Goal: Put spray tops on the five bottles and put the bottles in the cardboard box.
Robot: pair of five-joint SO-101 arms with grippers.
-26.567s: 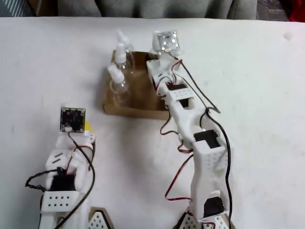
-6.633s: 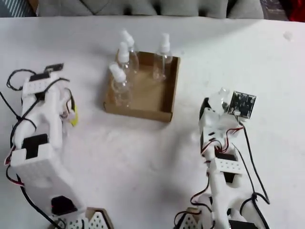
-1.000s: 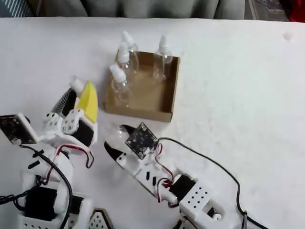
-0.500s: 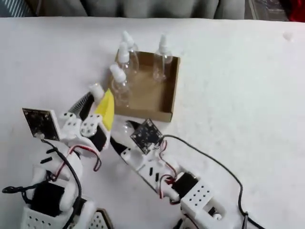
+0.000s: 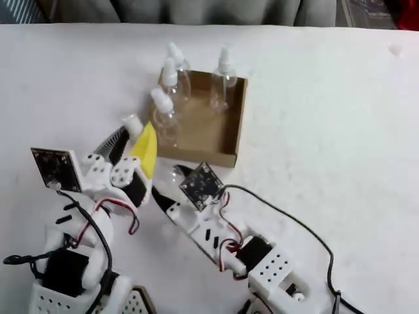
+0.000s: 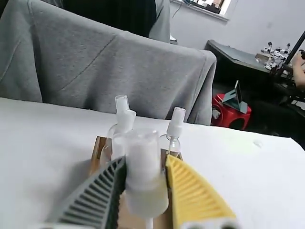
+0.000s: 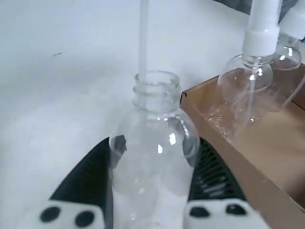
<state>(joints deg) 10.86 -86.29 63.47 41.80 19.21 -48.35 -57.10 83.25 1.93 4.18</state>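
Clear bottle [image 7: 153, 148], open neck, spray top [image 6: 142, 167] tube at rim.

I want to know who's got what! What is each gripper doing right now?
Left gripper: closed, holding a spray top.
Right gripper: closed, holding a bottle.

Overhead cam; 2 wrist cams close, both toward cardboard box [image 5: 200, 134]
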